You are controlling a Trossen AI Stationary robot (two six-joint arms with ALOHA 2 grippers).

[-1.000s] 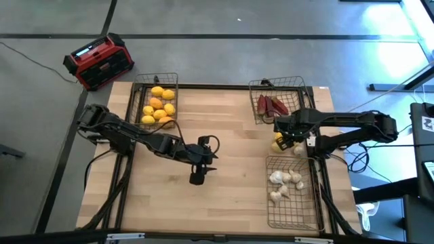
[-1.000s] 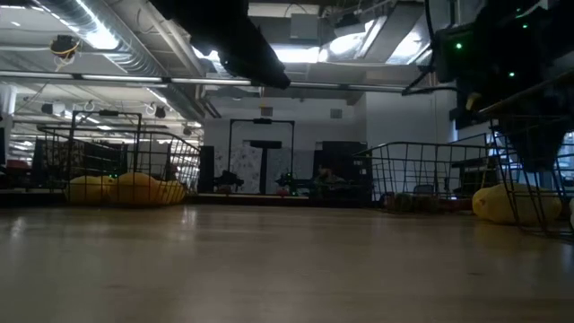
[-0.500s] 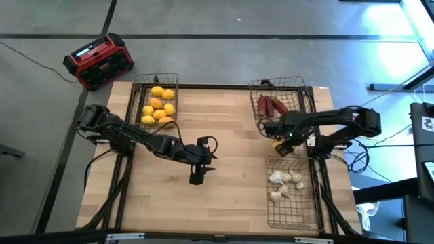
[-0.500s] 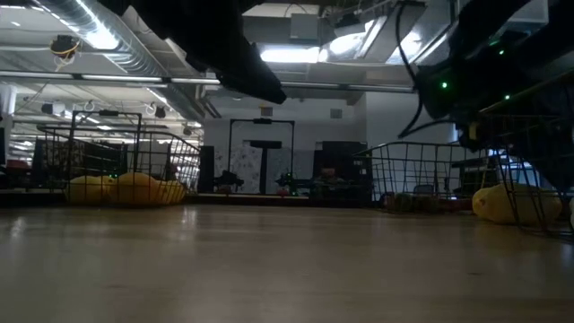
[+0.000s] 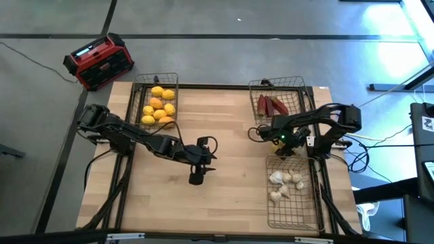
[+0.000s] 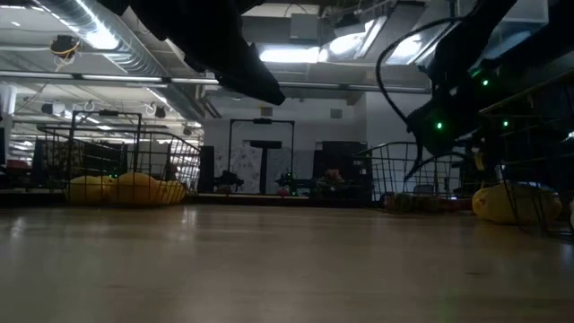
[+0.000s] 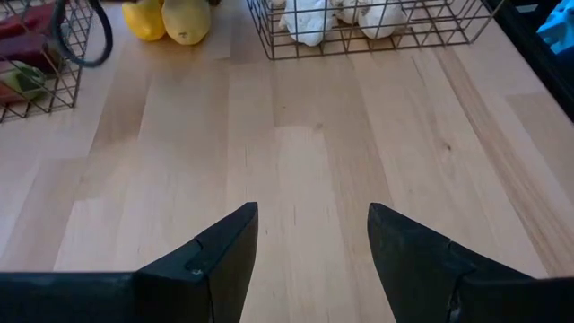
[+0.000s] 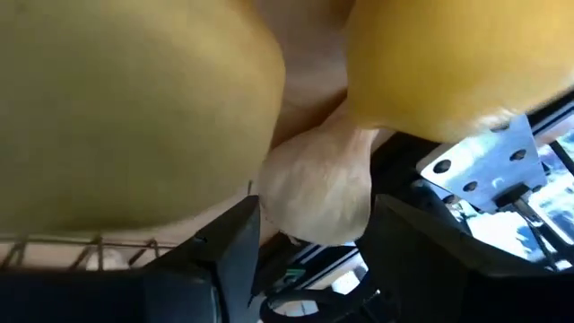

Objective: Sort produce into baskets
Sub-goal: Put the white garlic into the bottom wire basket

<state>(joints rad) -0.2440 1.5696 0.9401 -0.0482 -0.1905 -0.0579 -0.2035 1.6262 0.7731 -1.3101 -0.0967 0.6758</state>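
Two loose yellow lemons [image 7: 167, 18] lie on the table between the basket of dark red pieces [image 5: 277, 102] and the basket of garlic bulbs [image 5: 293, 193]. My right gripper [image 5: 278, 144] hangs open right over them. Its wrist view is filled by the two lemons [image 8: 126, 108] with a white garlic bulb [image 8: 318, 184] between them, just ahead of the gap between the fingers. I cannot tell whether the fingers touch anything. My left gripper [image 5: 196, 177] waits open above the bare middle of the table. A third basket [image 5: 157, 102] at the far left holds lemons.
A red-and-black box [image 5: 98, 61] stands on the floor beyond the table's far left corner. The wooden tabletop [image 7: 305, 161] in front of my left gripper is bare. The wire walls of the two right baskets stand close on either side of my right gripper.
My right gripper has sunk toward the loose lemons and tipped steeply downward, while its arm has folded in from the table's right edge. The lemons have stayed where they were.
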